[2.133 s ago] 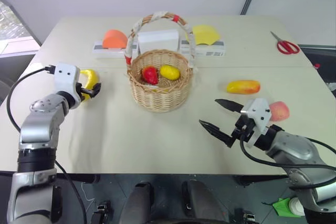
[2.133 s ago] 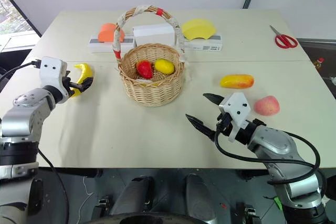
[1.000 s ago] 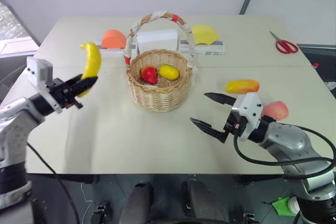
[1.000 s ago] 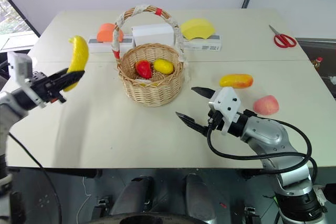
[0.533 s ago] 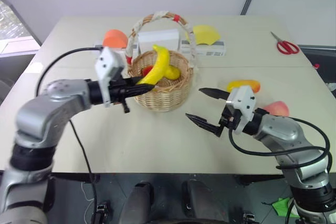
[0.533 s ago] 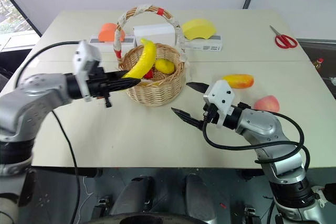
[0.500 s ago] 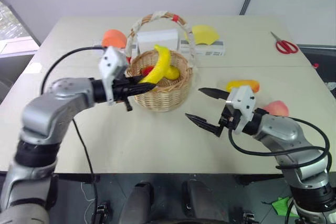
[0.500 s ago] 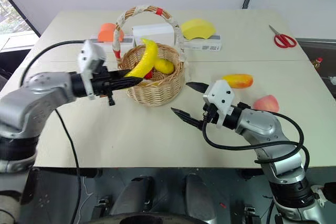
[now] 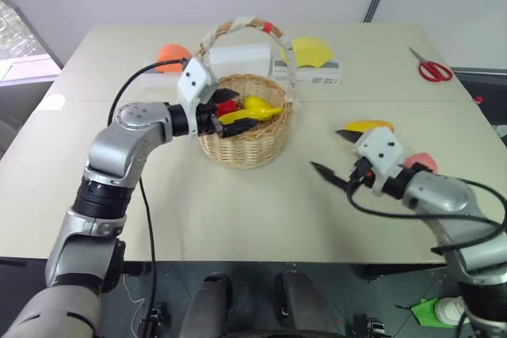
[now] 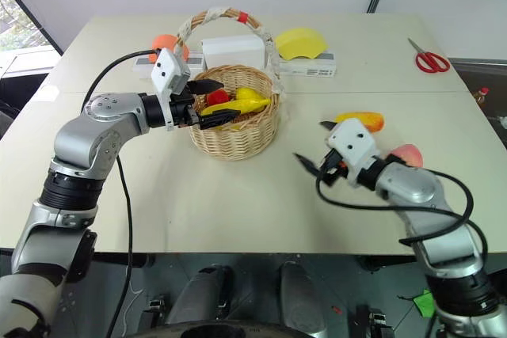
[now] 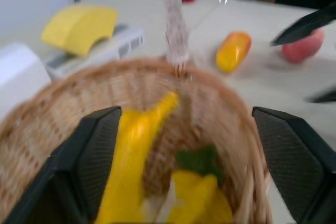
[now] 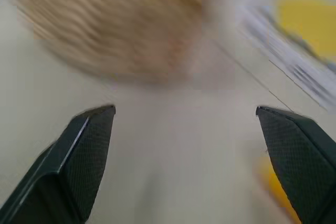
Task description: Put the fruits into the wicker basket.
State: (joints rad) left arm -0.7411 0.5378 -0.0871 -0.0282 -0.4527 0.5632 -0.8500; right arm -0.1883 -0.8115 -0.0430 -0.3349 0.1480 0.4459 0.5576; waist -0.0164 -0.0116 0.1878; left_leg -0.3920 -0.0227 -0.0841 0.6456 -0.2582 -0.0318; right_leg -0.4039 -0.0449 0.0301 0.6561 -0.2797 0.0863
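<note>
Both my grippers stood spread wide: my left gripper [image 9: 238, 112] over the round tan wicker basket [image 9: 242, 142] mid-tabletop, curved yellow banana [image 11: 134, 163] inside. Next, my right gripper [image 9: 331, 154] should straddle the oblong orange-yellow mango [image 9: 371, 126] squarely.

Left pincer [image 9: 234, 112] opened over wicker basket [image 9: 242, 137]; banana [image 9: 252, 108] dropped inside. Right pincer [image 9: 337, 153] moved toward mango [image 9: 372, 126].
</note>
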